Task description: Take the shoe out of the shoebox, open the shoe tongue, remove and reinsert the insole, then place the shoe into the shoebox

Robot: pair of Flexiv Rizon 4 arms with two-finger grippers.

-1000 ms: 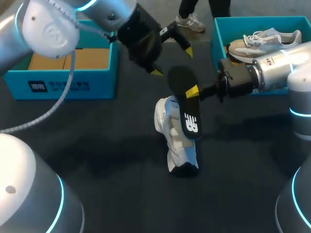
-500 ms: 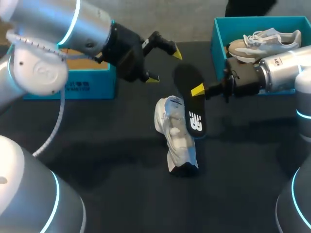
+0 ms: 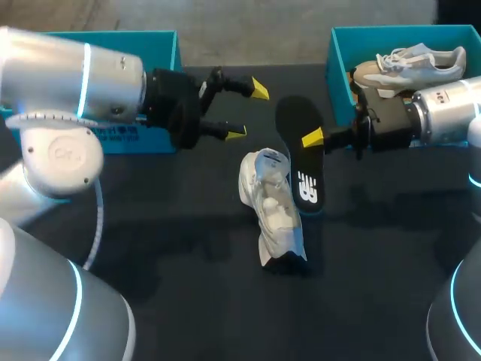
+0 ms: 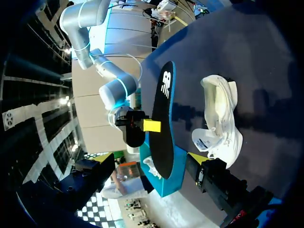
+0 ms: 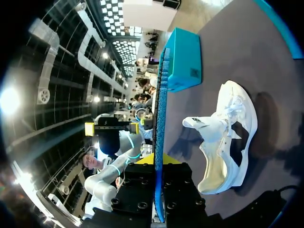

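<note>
**Insole held beside the shoe, ahead of reinsertion.** The right gripper [image 3: 310, 140] pinched the black insole [image 3: 299, 162] near mid-length, one yellow tip pressed on each face. The insole hung tilted, with its lower end just beside the white shoe [image 3: 272, 218]; whether the two touched could not be told. The shoe lay on the bench [image 3: 150, 263], well apart from the teal shoebox [image 3: 336, 60] on the right.

The left gripper [image 3: 248, 111] was spread and held nothing. It stood near the insole's upper end without touching it.

The insole was judged light, thin and flexible, so it would probably bend away from the pinch. A hold nearer the heel would suit feeding it in toe-first. The shoe was judged light, with a soft upper, and apt to slide on the bench. The heel collar or the tongue seemed the best place to steady it.
</note>
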